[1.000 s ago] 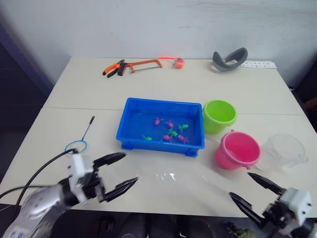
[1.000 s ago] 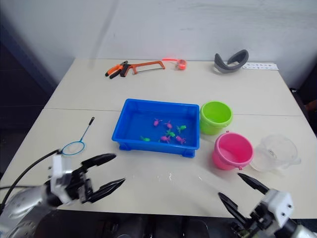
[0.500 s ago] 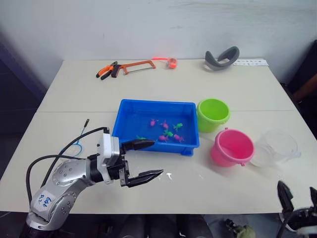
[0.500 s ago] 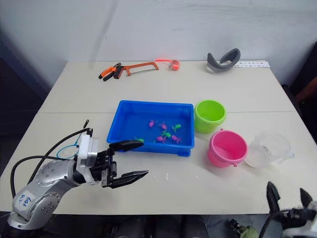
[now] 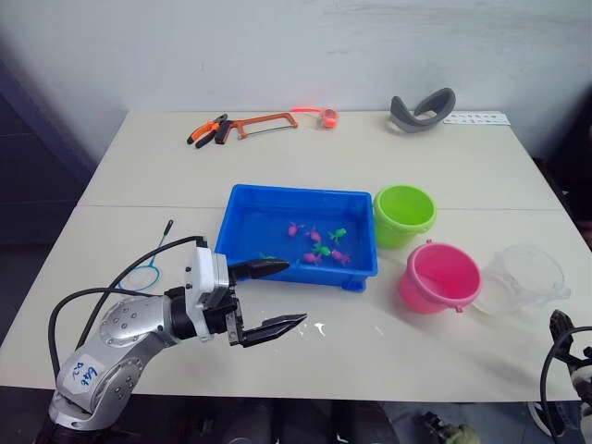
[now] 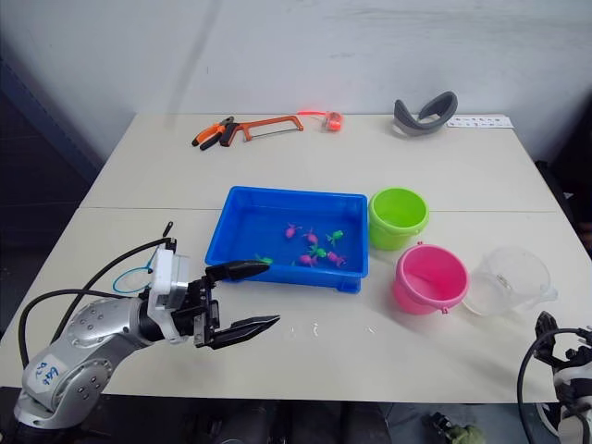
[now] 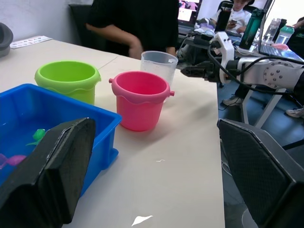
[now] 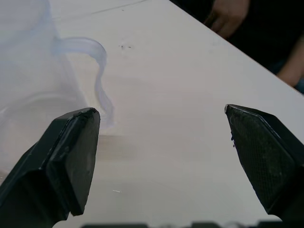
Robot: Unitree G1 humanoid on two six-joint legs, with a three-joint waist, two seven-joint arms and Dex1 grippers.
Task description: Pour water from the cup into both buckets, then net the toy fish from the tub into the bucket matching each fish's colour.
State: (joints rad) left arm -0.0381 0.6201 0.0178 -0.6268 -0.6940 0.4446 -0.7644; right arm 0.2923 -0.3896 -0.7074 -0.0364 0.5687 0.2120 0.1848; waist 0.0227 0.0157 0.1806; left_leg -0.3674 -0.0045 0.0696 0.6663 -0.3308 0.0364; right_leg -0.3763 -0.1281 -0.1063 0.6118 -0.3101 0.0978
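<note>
Clear cup (image 6: 511,280) sits just beside splayed, empty right gripper (image 8: 161,156); left gripper (image 5: 275,298) also agape.

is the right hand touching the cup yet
Apart. In the right wrist view the right hand is open, with bare table between its fingers, and the cup and its handle sit ahead of the fingertip.

Handwritten label (image 5: 81,374) on the left arm, not clearly legible.

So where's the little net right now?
The net lies on the table on the robot's left, left of the blue tub, just behind the left arm.
</note>
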